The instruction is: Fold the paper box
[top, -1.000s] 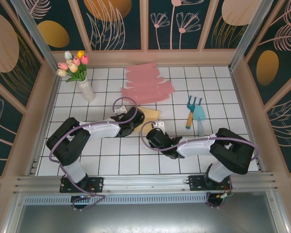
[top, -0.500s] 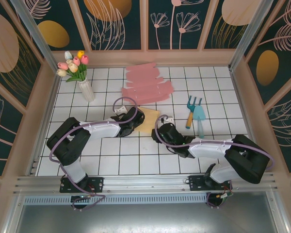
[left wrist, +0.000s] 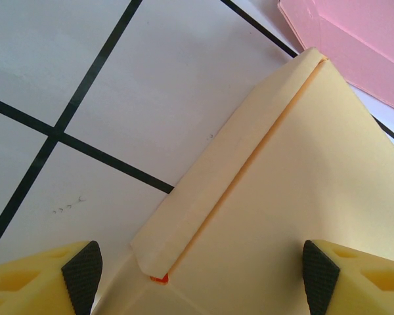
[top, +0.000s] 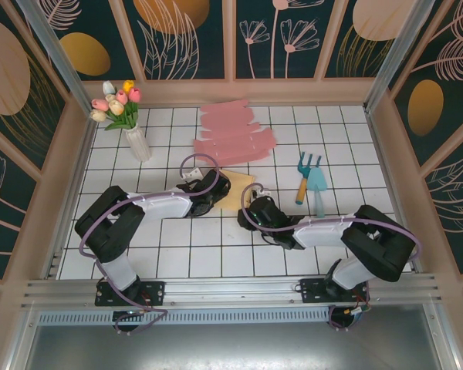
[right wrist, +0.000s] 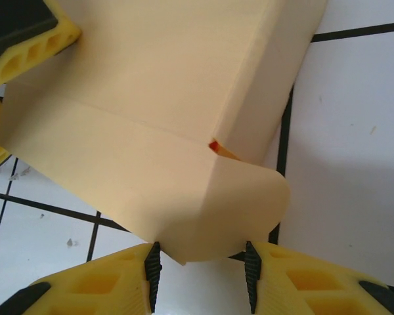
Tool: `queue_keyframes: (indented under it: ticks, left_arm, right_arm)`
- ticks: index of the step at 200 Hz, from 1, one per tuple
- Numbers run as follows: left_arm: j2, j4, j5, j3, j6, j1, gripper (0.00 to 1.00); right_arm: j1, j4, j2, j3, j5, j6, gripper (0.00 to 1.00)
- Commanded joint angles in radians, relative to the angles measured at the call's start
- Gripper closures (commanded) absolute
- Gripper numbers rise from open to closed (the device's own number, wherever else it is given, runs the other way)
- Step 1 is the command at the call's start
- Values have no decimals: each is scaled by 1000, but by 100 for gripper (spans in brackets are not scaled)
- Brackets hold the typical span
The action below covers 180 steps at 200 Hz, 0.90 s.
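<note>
**Surface and room.** The tabletop (top: 177, 254) is white tile with a black grid. It is boxed in by beige frame walls (top: 62, 185) that carry dark floral panels (top: 193, 38). An aluminium rail (top: 231, 289) runs along the near edge above the 2 arm bases.

**Edges and free space.**
- The paper box (top: 239, 185) lies near the centre, just in front of a stack of pink flat sheets (top: 235, 131).
- A white vase (top: 137, 142) of tulips (top: 117, 100) stands at the far left.
- A garden fork (top: 303, 176) and a trowel (top: 318, 185) lie side by side at the right, apart from the box.
- The near tile rows are bare except for the arms.
- The left hand (top: 222, 189) meets the box from the left. Its fingers are spread wide, with the box (left wrist: 302, 197) between them, and the left pad (left wrist: 82, 272) stands off the box's edge.
- The right hand (top: 247, 202) meets the box from the near right. Its fingers are partly spread, with 1 rounded flap of the box (right wrist: 151, 98) reaching between the pads (right wrist: 154, 272). Whether the pads bear on the flap cannot be told.

**Materials and shapes.**
- The box is matt cream card, partly folded, with a narrow strip turned over along 1 crease and a small orange mark at a corner.
- The pink sheets (left wrist: 361, 46) are flat card with notched edges.
- The fingers are yellow with black textured pads.
</note>
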Motion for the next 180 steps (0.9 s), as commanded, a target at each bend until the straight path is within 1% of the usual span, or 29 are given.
queue_keyframes:
  ticks: [1, 45, 89, 127, 158, 180]
  left_arm:
    - [74, -148, 44, -40, 27, -2, 21]
    - [77, -146, 47, -38, 27, -1, 21]
    - [73, -148, 44, -40, 27, -1, 21]
    - [78, -146, 50, -36, 26, -1, 22]
    - [77, -149, 49, -36, 27, -1, 22]
    - [74, -152, 48, -36, 29, -2, 22]
  right_arm:
    - [-3, 61, 11, 25, -29, 8, 58]
    - [-3, 18, 13, 57, -16, -24, 60]
    - [-3, -51, 13, 86, 71, -48, 60]
    - [-7, -49, 21, 100, 75, -59, 60]
    - [-13, -46, 43, 117, 56, -68, 61]
    - [-12, -25, 48, 114, 20, -64, 62]
